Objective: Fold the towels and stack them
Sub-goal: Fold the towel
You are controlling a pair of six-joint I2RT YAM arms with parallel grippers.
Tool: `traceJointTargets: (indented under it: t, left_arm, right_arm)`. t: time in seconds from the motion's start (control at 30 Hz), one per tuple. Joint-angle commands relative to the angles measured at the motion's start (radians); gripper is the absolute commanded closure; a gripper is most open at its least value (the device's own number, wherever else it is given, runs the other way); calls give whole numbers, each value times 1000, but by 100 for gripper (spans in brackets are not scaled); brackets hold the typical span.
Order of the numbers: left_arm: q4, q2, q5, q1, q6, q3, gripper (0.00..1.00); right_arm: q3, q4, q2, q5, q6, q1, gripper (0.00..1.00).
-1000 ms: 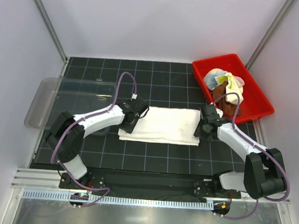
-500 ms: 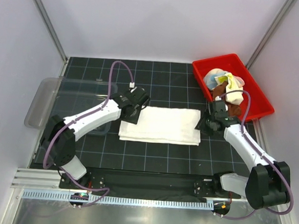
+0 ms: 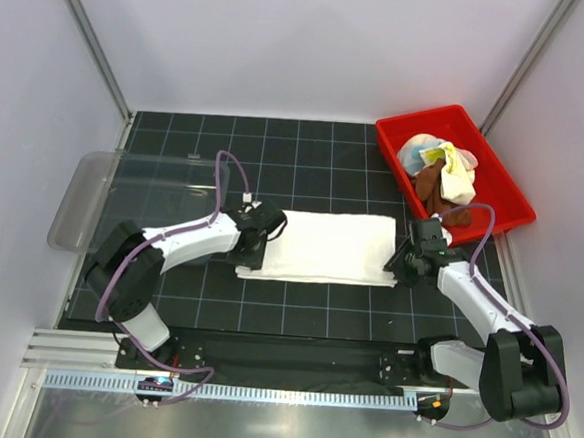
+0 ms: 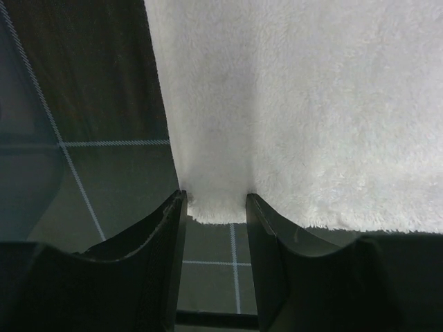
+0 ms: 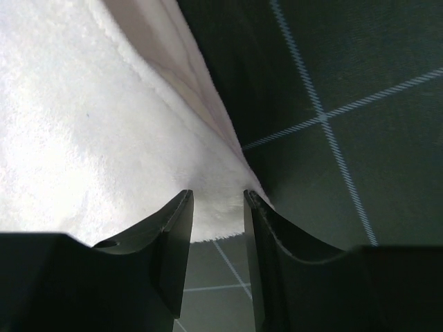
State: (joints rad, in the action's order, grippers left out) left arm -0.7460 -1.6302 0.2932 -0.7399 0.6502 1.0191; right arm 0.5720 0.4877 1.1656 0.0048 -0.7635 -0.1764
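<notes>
A large cream-white towel point(image 3: 325, 246) lies folded into a long strip across the black grid mat. My left gripper point(image 3: 250, 251) is at its near left corner. In the left wrist view the gripper point(image 4: 214, 200) is open, its jaws either side of that towel corner point(image 4: 216, 211). My right gripper point(image 3: 403, 265) is at the near right corner. There too the gripper point(image 5: 218, 197) stands open, with the towel corner point(image 5: 218, 218) between its tips. More towels lie bunched in the red bin point(image 3: 419, 116): a brown one point(image 3: 437, 181) and a pastel and yellow one point(image 3: 432, 154).
A clear plastic container point(image 3: 93, 200) sits at the mat's left edge, partly off it. The red bin stands at the back right, close behind my right arm. Grey walls close the cell on three sides.
The left gripper has come slightly toward the near edge of the towel, at the near left corner; the right has hardly moved, at the near right corner.
</notes>
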Motion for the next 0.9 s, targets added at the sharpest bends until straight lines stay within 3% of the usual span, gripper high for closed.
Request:
traceJointTargets:
  t: [0.0,0.1,0.23,0.33,0.37,0.47,0.63,0.73,0.87]
  left_arm:
    - [16,53,12,-4,32,51,56]
    - [-12,81,4,-4,-18,166,54]
    - [-32,20,-11,0,-101,309,53]
    - [-46,-71,11,16,-129,389,53]
    - [-43,-94,9,40,-132,397,53]
    - [-3,-177,-35,94,-133,398,54]
    - [8,-264,-32,160,-152,395,55]
    - [34,-280,-43,183,-155,395,55]
    - [5,-298,-98,188,-175,450,56]
  right_arm:
    - [8,94,-66,155,9,11,57]
    - [71,150,-93,167,61,12,57]
    - [178,37,-55,-182,150,-18,54]
    - [235,-45,55,-294,202,-89,49]
    - [232,-82,84,-407,199,-95,49]
    - [187,-205,187,-509,193,-103,49]
    - [51,-209,233,-438,259,-54,50]
    - [-75,-248,189,-456,236,123,63]
    - [-55,-176,100,-396,224,137,68]
